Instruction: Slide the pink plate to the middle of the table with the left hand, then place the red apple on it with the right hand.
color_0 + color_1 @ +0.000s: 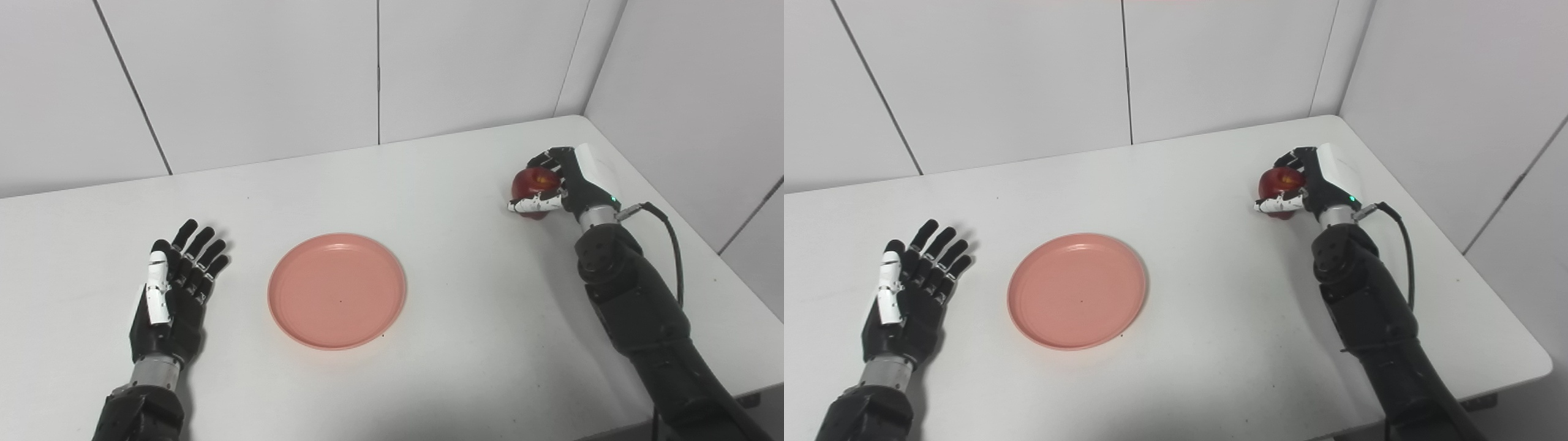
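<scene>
Red apple [535, 184] at the far right of the table [429, 184], right hand [566, 180] wrapped around it, pink plate [337, 291] empty near the middle, left hand [174, 285] flat, fingers spread, holding nothing, left of plate.

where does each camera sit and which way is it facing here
Left eye view: on the head, left side, looking down at the white table; both arms rise from the bottom edge.
Right eye view: beside it, a little to the right, facing the same way; the scene sits further left in frame.
Both show the pink plate, the open left hand, and the right hand closed around the red apple.
</scene>
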You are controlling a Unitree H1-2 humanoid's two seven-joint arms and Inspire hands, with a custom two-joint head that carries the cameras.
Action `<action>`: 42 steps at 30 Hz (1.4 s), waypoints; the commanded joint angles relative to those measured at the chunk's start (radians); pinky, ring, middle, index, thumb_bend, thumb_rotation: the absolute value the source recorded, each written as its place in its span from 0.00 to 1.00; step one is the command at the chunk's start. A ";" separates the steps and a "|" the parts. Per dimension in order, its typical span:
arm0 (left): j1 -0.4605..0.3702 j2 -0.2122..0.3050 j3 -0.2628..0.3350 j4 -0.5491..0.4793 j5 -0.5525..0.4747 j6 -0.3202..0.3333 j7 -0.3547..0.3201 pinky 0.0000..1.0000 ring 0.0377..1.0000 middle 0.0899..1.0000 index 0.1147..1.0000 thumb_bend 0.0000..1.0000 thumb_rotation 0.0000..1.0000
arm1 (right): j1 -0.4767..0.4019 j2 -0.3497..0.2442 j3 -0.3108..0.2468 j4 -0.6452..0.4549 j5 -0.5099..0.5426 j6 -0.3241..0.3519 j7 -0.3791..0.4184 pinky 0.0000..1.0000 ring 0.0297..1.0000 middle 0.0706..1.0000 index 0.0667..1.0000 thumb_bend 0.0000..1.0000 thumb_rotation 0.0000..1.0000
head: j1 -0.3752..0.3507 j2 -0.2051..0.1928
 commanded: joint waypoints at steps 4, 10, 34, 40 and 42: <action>0.015 -0.001 0.000 0.005 -0.007 0.020 0.002 0.88 0.86 0.87 0.86 0.42 1.00 | -0.038 -0.028 -0.005 -0.015 -0.016 -0.021 -0.031 0.43 0.49 0.51 0.45 0.51 0.12 | 0.003 0.001; 0.015 0.000 -0.005 0.001 0.002 0.022 0.009 0.87 0.85 0.87 0.86 0.43 1.00 | -0.031 -0.024 -0.018 -0.046 -0.010 -0.026 -0.040 0.40 0.46 0.49 0.45 0.51 0.13 | 0.005 -0.001; 0.021 -0.024 -0.014 -0.017 0.020 0.025 0.032 0.86 0.85 0.86 0.85 0.42 1.00 | -0.059 0.026 0.029 -0.421 -0.073 0.053 0.100 0.39 0.43 0.42 0.49 0.52 0.00 | 0.042 -0.004; 0.024 -0.032 -0.021 -0.020 0.024 0.019 0.039 0.86 0.85 0.86 0.85 0.41 1.00 | -0.085 0.060 0.071 -0.486 -0.119 0.093 0.149 0.36 0.42 0.42 0.48 0.53 0.00 | 0.062 -0.004; 0.026 -0.037 -0.023 -0.028 0.026 0.028 0.047 0.86 0.86 0.86 0.85 0.41 1.00 | -0.094 0.078 0.082 -0.498 -0.128 0.098 0.161 0.36 0.41 0.41 0.48 0.53 0.00 | 0.070 -0.004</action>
